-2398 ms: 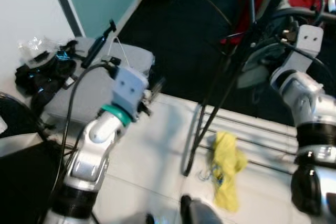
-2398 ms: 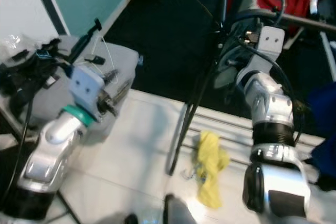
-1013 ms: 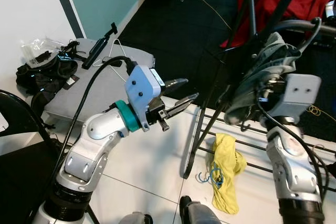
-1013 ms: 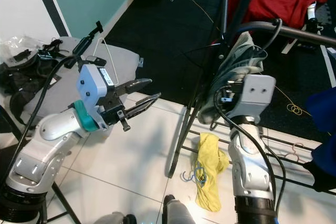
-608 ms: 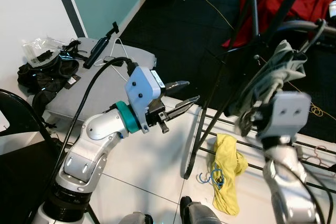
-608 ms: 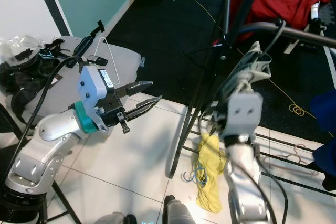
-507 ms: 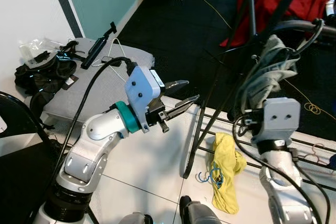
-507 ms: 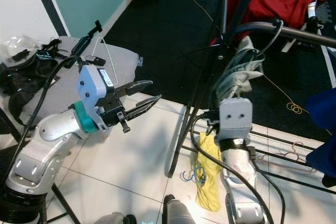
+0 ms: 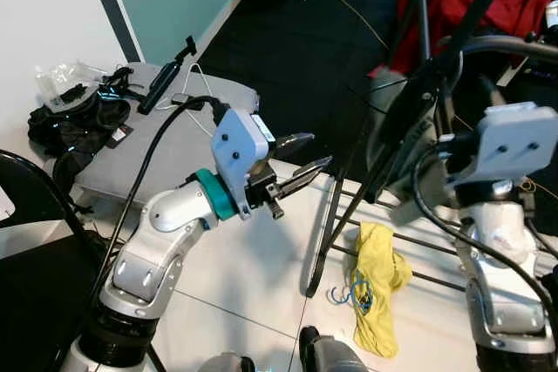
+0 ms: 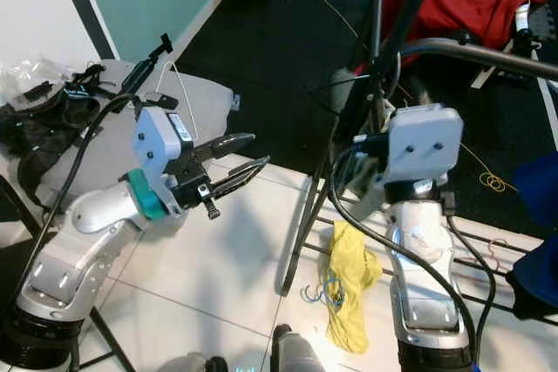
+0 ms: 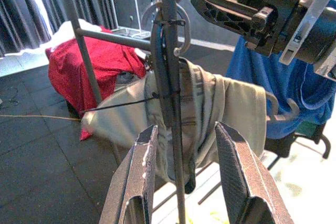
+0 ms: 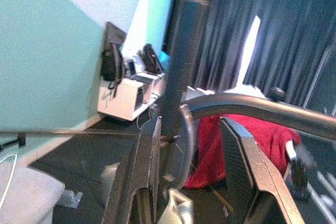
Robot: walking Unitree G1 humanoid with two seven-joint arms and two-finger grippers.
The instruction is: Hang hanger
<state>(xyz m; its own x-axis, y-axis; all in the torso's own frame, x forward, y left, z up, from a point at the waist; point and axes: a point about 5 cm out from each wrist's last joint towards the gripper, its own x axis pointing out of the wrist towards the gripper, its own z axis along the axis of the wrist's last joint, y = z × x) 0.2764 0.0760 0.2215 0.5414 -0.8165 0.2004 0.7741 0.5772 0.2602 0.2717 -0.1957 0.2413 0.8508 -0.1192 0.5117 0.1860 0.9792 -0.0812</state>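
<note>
Both of your tools gaped empty, the left tool (image 9: 301, 156) level over the floor and the right tool (image 12: 195, 182) raised beside the rack pole (image 12: 181, 61), where a grey garment (image 11: 210, 108) hung on its hanger (image 11: 281, 109).

A pale gray piece of clothing (image 11: 210, 108) is draped over its hanger, bunched and hanging down. The gray hanger hook (image 11: 181, 30) curls beside the upright pole of the clothes rack (image 11: 169, 77), under the rack's top bar.
</note>
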